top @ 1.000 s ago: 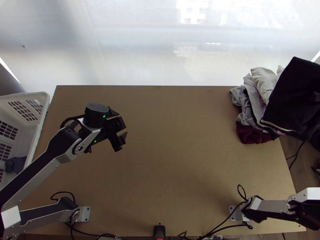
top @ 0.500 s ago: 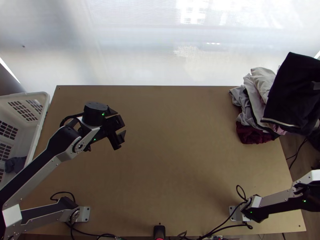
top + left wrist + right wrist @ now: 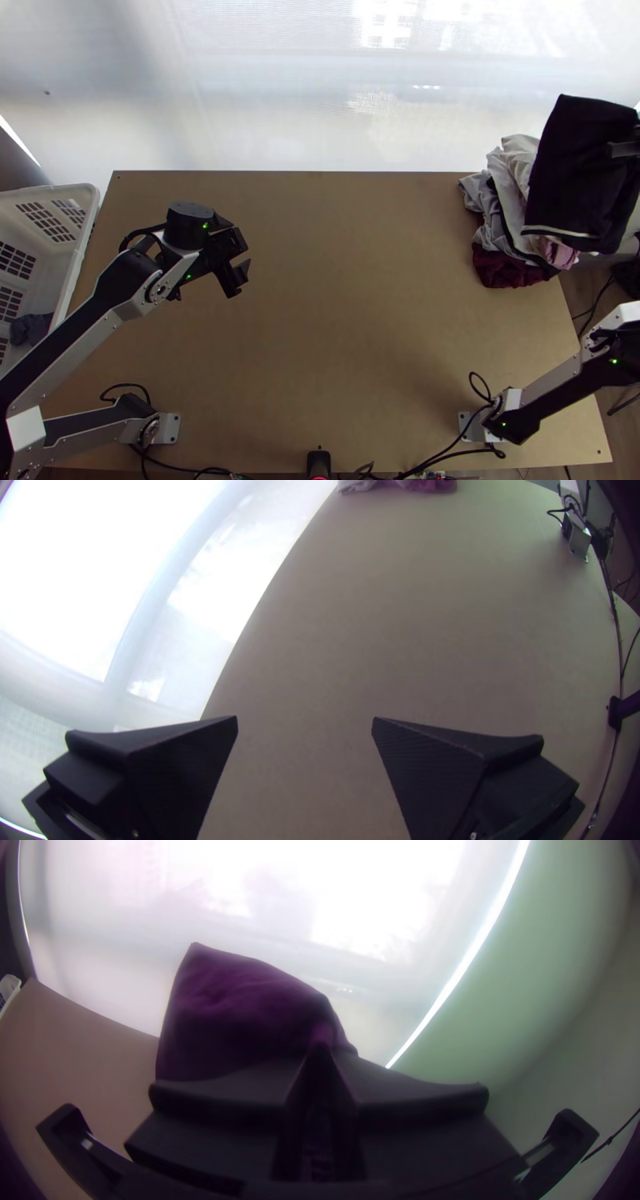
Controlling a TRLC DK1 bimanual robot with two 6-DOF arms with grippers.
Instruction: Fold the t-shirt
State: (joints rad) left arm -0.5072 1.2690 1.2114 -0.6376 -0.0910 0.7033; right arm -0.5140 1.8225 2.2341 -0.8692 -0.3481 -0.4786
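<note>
A black t-shirt (image 3: pixel 580 172), folded into a flat bundle with a light strip along its lower edge, hangs at the right over the clothes pile. My right gripper (image 3: pixel 626 149) is shut on its right part in the top view. In the right wrist view the t-shirt (image 3: pixel 237 1017) looks dark purple and sticks out beyond my right gripper (image 3: pixel 321 1057), whose fingers are pressed together on the cloth. Over the table's left half, my left gripper (image 3: pixel 242 259) stands open with nothing between its fingers; the left wrist view shows bare tabletop between the fingertips of my left gripper (image 3: pixel 305 723).
A pile of grey, white, pink and maroon clothes (image 3: pixel 512 268) lies at the table's far right corner. Left of the table (image 3: pixel 344 320) is a white basket (image 3: pixel 70 264) with dark cloth inside. Cables (image 3: pixel 436 460) run along the near edge.
The right arm has swung up the picture, carrying the t-shirt slightly up and left and uncovering some pink cloth of the pile. The left gripper has shifted slightly left.
</note>
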